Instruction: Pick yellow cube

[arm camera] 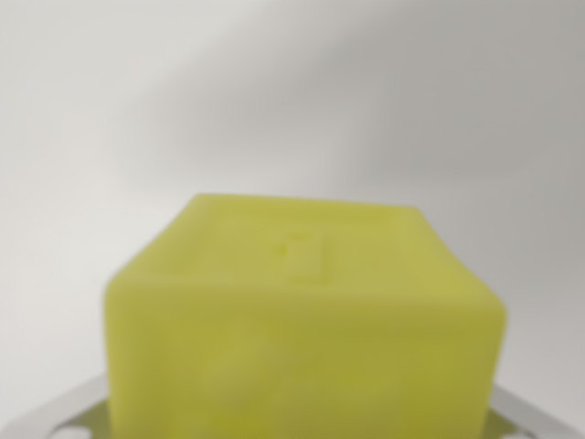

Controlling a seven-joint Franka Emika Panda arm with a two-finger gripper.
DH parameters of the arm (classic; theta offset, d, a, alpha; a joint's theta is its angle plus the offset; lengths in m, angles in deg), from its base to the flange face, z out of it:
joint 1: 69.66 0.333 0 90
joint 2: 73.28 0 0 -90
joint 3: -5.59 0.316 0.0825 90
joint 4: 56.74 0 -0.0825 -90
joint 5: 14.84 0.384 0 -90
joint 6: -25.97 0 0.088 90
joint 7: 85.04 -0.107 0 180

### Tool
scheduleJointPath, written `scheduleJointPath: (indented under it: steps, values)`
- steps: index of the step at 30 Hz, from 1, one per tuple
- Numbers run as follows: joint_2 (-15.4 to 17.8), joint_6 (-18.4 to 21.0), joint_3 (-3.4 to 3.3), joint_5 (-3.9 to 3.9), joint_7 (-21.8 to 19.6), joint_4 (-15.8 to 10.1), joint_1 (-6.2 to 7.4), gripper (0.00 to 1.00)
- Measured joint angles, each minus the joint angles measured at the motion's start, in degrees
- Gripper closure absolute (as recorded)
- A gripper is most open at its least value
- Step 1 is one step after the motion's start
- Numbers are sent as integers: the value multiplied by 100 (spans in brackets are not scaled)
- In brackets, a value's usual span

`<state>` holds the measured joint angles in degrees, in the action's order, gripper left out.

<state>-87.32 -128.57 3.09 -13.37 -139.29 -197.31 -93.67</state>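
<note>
The yellow cube [306, 320] fills the lower middle of the wrist view, very close and blurred. Its top face bears a small raised mark and its near face runs off the bottom edge. Of my gripper [297, 428] only two silvery metal pieces show, one at the bottom left [59, 412] and one at the bottom right [535, 416]. Each meets a side of the cube, so the cube sits between them. The fingertips are hidden behind the cube, and whether they press on it is not visible.
Behind the cube lies a plain white-grey surface [292, 101] with soft shadows across it. No other object or edge is in view.
</note>
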Motion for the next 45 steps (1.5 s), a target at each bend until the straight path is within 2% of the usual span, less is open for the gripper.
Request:
scheduleJointPath:
  steps: [21, 45]
  values:
    - [760, 763, 1, -91, -64, 0, -15, 100]
    - [1503, 1676, 2, -147, -105, 169, -20, 100]
